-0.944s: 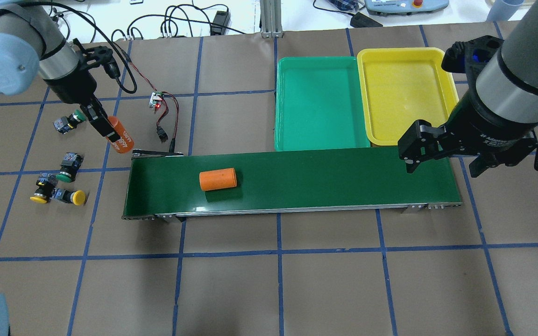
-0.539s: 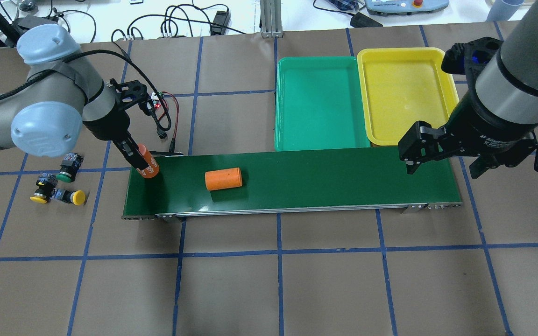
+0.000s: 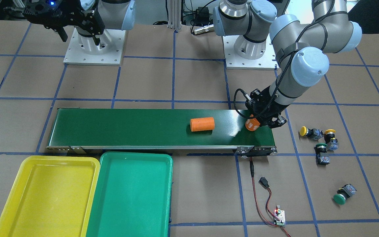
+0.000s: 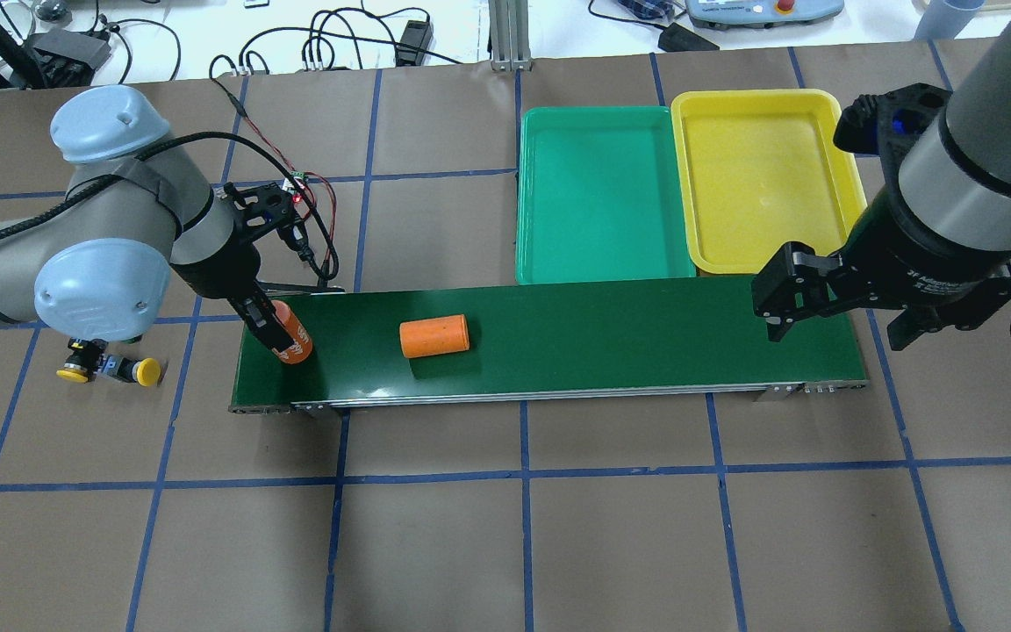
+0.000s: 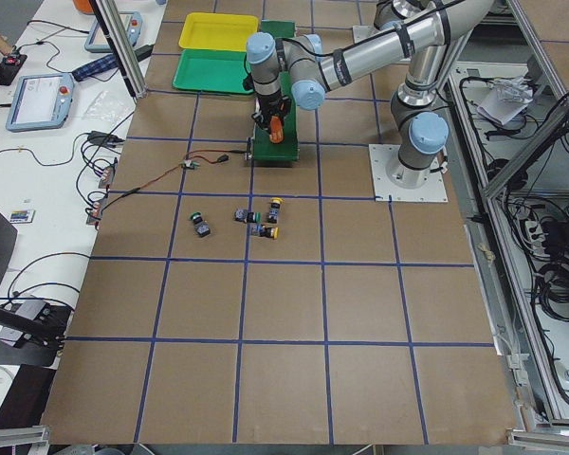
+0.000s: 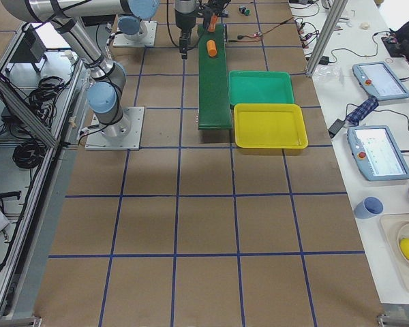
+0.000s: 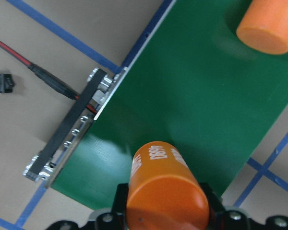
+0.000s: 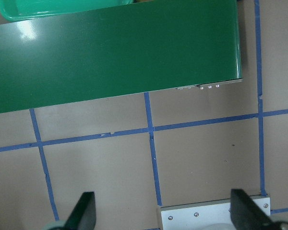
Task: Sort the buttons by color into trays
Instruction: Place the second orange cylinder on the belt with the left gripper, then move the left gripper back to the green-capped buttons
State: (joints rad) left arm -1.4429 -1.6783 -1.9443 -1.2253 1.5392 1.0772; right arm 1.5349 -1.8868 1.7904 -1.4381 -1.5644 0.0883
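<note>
left gripper (image 4: 277, 338) clamps orange cylinder (image 4: 295, 342) over the green conveyor (image 4: 602, 342) on a brown table (image 4: 611, 527).

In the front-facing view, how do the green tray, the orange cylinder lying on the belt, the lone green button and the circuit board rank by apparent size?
Largest: green tray.
Next: orange cylinder and green button, too alike to rank.
Smallest: circuit board.

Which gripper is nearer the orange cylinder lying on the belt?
Left. The left gripper is close beside the lying orange cylinder; the right gripper is at the far belt end.
</note>
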